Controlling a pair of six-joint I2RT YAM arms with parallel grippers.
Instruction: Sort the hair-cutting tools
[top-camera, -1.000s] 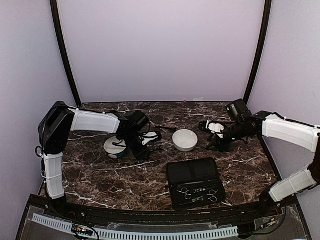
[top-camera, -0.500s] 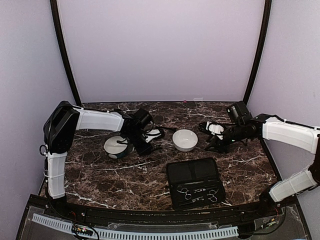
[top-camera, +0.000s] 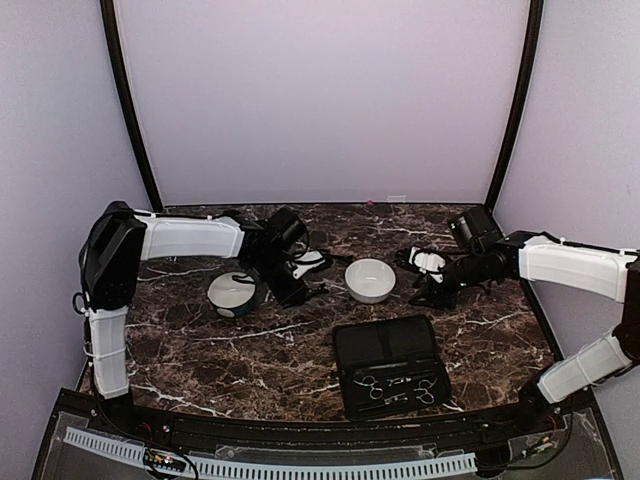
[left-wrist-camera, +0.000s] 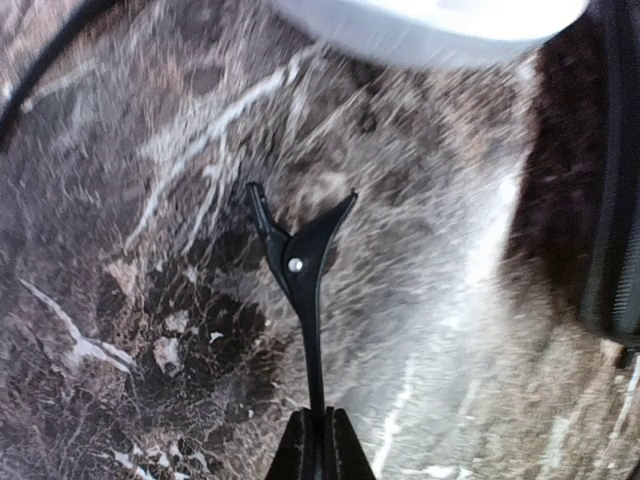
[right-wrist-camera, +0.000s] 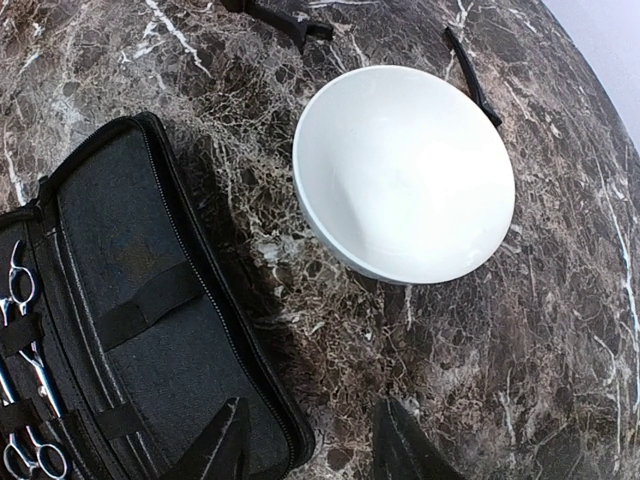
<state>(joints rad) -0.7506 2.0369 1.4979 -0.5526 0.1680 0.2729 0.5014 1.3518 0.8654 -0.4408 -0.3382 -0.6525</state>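
Left end effector (left-wrist-camera: 320, 440) is clamped on the tail of a black clip (left-wrist-camera: 298, 262) near a bowl (left-wrist-camera: 430, 25). Right end effector (right-wrist-camera: 312, 440) gapes partway, empty, over the counter (right-wrist-camera: 560, 330); scissors (right-wrist-camera: 38, 380) lie in the case (right-wrist-camera: 130, 240)

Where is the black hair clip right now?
Left wrist view: the black hair clip is pinched by its thin end in the left end effector, over the marble table, a white bowl ahead.

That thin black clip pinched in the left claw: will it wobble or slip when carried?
Probably light: the clip is slim, likely plastic. Pinched only by its thin tail in the left gripper, it might pivot or slip. It looks stiff, jutting out straight, unbent.
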